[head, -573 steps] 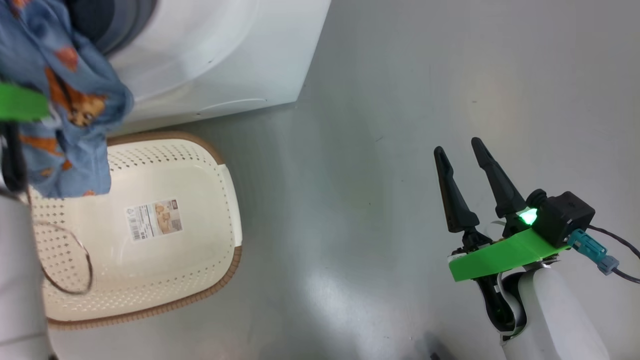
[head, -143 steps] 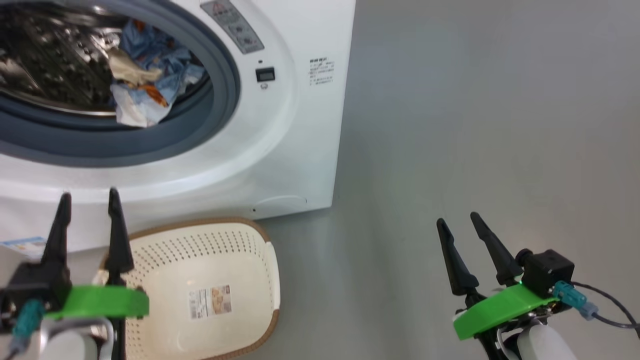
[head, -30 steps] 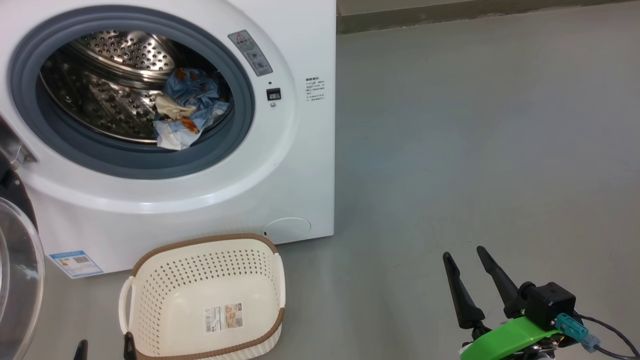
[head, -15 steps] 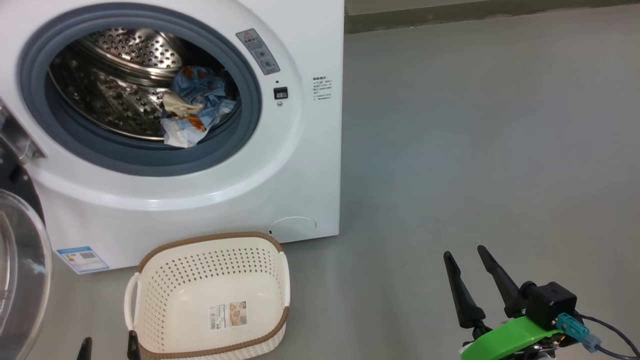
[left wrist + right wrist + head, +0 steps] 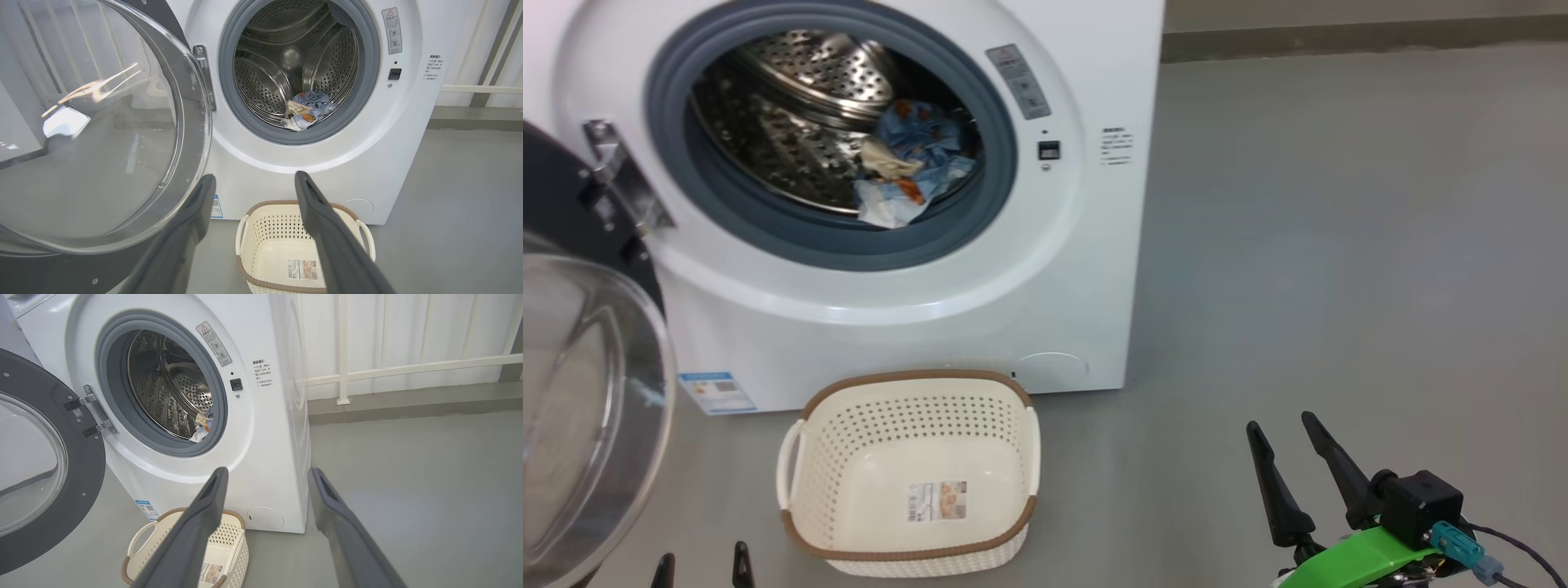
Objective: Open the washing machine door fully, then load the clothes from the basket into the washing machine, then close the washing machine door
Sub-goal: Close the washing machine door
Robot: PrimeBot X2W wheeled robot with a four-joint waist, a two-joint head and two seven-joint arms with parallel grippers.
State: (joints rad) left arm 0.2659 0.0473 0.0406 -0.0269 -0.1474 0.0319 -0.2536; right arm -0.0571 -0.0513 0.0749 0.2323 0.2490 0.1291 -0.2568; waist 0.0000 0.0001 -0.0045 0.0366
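We are holding our left gripper point(image 5: 703, 563) at the bottom left edge of the head view, fingers spread and gripping nothing. Our right gripper point(image 5: 1281, 425) is sitting at the lower right over the grey floor point(image 5: 1339, 245), its fingers likewise spread and empty. Just ahead, at lower centre, the basket point(image 5: 915, 377) is standing upright on the floor, showing us the label sticker point(image 5: 938, 500) on its bare bottom. At the left edge the washing machine door point(image 5: 572, 392) is hanging wide open on its hinge point(image 5: 621, 184), its glass bulging toward us. Behind the basket the washing machine point(image 5: 1062, 269) is filling the upper left. The clothes point(image 5: 911, 163) are lying in a small heap inside the steel drum point(image 5: 784, 139), at the lower right of the opening, just behind the grey gasket point(image 5: 849, 249).
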